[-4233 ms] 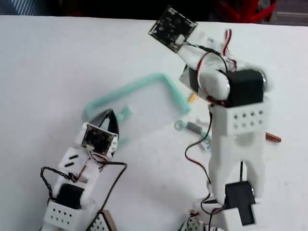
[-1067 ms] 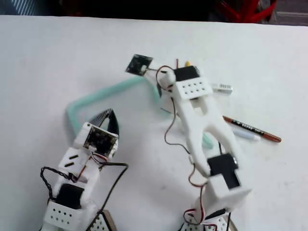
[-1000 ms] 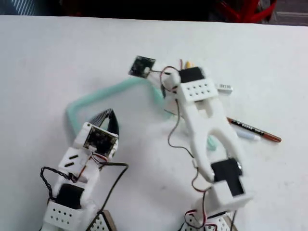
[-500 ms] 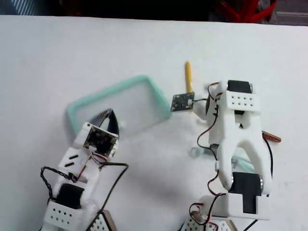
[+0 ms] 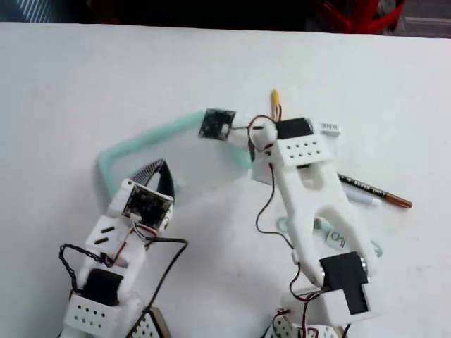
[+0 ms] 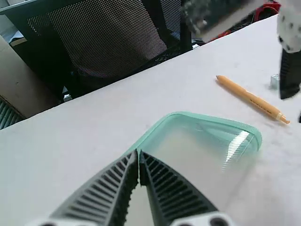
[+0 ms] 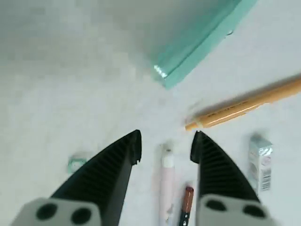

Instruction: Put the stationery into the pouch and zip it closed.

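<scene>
On the white table (image 5: 70, 84), a clear pouch (image 5: 201, 162) with mint-green edging

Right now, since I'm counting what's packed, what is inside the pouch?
Through its clear side the pouch looks empty; the orange pen lies outside on the table. The left claw hides its near edge.

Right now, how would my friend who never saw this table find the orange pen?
Find the white table, then the clear pouch with the mint-green edge. Close by its corner, not touching, lies the orange pen. It is the only orange stick: the pencil is red-brown and the other pen is white.
</scene>
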You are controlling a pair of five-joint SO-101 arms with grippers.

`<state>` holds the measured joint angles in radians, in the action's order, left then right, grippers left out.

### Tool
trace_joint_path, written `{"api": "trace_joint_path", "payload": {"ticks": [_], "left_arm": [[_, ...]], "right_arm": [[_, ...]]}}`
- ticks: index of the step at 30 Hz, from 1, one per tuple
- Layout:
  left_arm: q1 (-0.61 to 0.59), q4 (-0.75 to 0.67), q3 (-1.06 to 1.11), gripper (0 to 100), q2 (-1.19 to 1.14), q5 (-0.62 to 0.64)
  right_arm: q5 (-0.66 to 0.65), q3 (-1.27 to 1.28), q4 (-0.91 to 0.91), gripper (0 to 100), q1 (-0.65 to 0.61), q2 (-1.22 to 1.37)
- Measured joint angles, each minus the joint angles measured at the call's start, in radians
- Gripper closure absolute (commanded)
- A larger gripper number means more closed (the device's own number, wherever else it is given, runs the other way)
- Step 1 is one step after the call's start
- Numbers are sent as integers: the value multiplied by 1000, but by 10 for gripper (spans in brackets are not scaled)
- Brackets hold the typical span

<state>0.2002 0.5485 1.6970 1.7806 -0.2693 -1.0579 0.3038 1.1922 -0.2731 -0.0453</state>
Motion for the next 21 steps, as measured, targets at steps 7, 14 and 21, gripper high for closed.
{"api": "trace_joint_path", "payload": {"ticks": [7,14,21], "left_arm": [[0,0,0,975,0,0],[0,0,0,975,0,0],[0,0,0,975,0,0]], "right_arm": [[64,54,-189,700,-94,115],[64,55,-262,698,-81,210],[64,55,-262,698,-55,213]]}}
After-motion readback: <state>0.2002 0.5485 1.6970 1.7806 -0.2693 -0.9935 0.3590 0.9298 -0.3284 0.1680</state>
